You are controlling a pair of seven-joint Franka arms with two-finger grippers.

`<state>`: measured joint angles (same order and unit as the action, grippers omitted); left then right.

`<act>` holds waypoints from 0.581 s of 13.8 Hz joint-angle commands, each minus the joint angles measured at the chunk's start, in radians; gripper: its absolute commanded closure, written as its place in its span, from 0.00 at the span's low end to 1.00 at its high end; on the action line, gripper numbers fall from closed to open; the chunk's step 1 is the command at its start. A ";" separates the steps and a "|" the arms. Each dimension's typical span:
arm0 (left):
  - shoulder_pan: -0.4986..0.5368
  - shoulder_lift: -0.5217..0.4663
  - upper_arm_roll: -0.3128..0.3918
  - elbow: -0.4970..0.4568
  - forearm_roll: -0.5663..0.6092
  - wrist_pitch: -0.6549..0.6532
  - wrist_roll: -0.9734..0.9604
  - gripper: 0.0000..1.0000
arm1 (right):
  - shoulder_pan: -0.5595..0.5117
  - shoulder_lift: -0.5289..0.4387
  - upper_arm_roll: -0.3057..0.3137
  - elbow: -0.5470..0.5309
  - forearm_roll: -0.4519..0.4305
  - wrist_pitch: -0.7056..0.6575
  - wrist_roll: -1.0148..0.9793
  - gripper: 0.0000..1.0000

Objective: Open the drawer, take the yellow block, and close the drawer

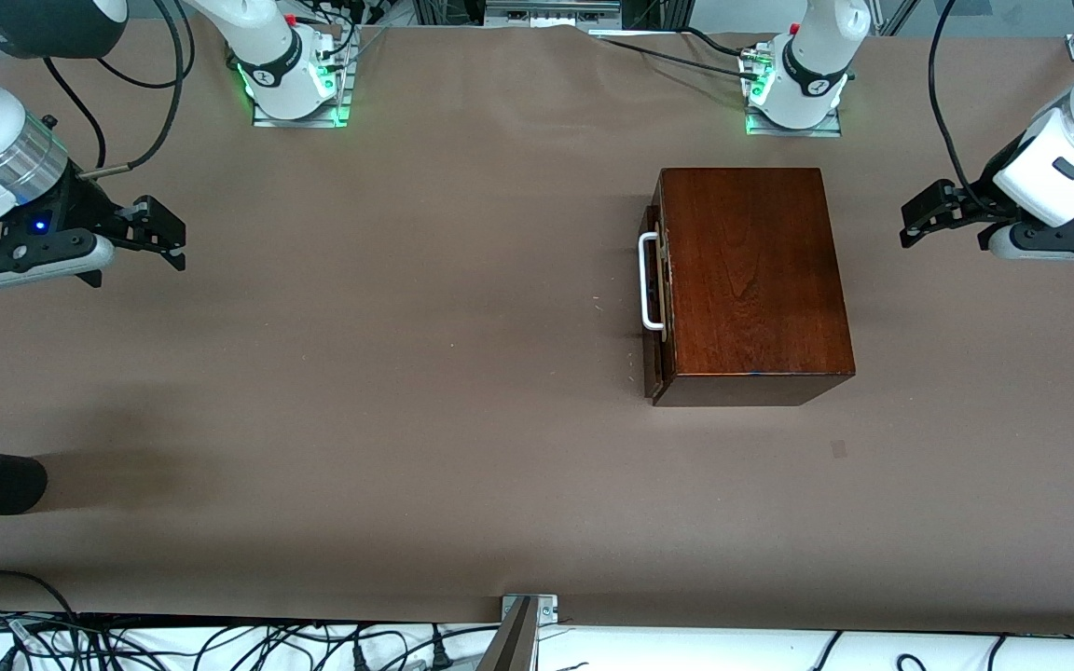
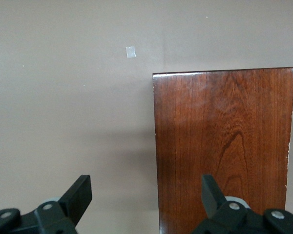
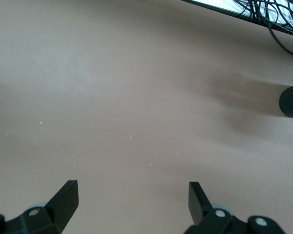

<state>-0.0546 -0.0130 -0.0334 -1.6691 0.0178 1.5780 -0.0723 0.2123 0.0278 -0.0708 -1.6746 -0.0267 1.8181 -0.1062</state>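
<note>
Front view: the dark wooden box (image 1: 750,280) sits on the brown tabletop (image 1: 388,373) toward the left arm's end, at about 3 o'clock from the tabletop's centre. Its drawer (image 1: 658,289) is pushed in, the white handle (image 1: 649,281) facing the right arm's end. The left end effector (image 1: 915,224) hangs over bare tabletop beside the box; the right end effector (image 1: 169,242) hangs at the right arm's end.

Left wrist view: the left end effector (image 2: 146,195) has its fingers apart over the box's edge.

Right wrist view: the right end effector (image 3: 132,197) has its fingers apart above bare tabletop.

Drawer (image 1: 656,280) shut, white handle (image 1: 649,281)
</note>
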 commanded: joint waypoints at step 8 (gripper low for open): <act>-0.004 0.085 -0.079 0.115 0.007 -0.159 -0.004 0.00 | -0.004 0.006 0.000 0.018 0.011 -0.008 0.006 0.00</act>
<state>-0.0567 0.0501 -0.0833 -1.6045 0.0178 1.4538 -0.0722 0.2123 0.0278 -0.0710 -1.6746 -0.0267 1.8181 -0.1062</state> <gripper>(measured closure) 0.000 0.000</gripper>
